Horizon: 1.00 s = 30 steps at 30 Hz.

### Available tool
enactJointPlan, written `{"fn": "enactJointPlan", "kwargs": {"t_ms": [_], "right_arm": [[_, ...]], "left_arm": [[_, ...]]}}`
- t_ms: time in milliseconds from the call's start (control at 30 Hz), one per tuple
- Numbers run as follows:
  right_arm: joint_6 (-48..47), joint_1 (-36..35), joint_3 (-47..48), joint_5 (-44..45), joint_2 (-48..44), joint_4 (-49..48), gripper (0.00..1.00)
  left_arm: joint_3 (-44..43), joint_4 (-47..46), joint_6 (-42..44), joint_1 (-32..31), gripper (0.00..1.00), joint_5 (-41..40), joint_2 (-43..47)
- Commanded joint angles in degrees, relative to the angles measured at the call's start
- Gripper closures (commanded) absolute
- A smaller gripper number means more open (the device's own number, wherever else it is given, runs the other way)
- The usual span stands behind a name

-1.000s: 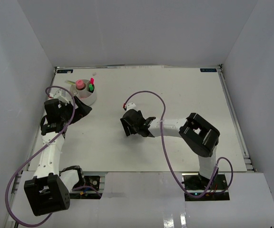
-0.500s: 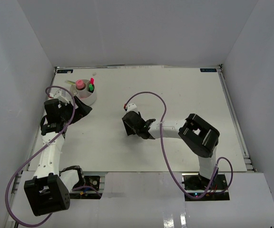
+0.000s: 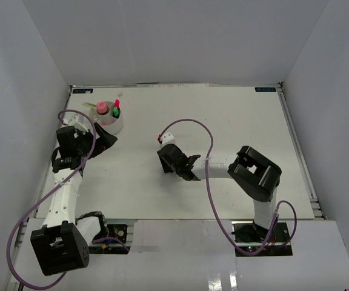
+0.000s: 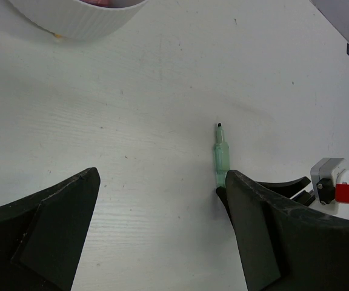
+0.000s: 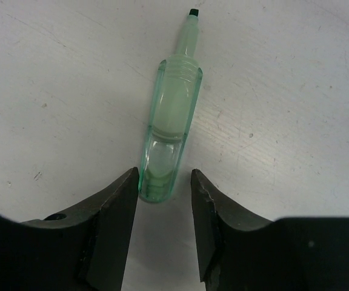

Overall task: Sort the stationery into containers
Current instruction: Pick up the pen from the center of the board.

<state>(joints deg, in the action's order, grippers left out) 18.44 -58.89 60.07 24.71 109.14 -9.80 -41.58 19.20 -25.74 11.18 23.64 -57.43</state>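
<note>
A pale green marker (image 5: 168, 139) lies flat on the white table, tip pointing away from my right gripper (image 5: 163, 174). That gripper is open and low over the table, with one jaw on each side of the marker's rear end. The marker also shows in the left wrist view (image 4: 221, 159). In the top view my right gripper (image 3: 167, 161) hides the marker. The white organiser cup (image 3: 113, 126) stands at the far left and holds a pink tube (image 3: 102, 108), a marker with a red cap (image 3: 116, 111) and one with a green cap. My left gripper (image 3: 106, 138) is open and empty, just near of the cup.
The cup's ribbed wall (image 4: 77, 18) fills the top left of the left wrist view. White walls enclose the table on three sides. A purple cable (image 3: 208, 136) loops over the table above my right arm.
My right gripper has shifted a little toward the near right, low over the table. My left arm has not moved.
</note>
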Motion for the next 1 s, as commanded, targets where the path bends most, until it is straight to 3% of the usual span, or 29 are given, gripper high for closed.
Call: {"fn": "enactJointPlan", "kwargs": {"t_ms": [0,567,967], "right_arm": [[-0.95,0.36,-3.03,-0.36,1.42,3.74,0.55],[-4.89,1.41,-10.67,0.08,-4.89,-2.32,0.72],[-14.47,0.01,-19.20,-2.82,-21.07,-9.35,0.72]], "left_arm": [[0.63,-0.92,0.07,0.25,0.04,1.41,1.18],[0.80,-1.27,-0.45,0.16,0.04,2.90,0.21],[1.15,-4.52,-8.18,-3.53,0.04,16.08,0.21]]}}
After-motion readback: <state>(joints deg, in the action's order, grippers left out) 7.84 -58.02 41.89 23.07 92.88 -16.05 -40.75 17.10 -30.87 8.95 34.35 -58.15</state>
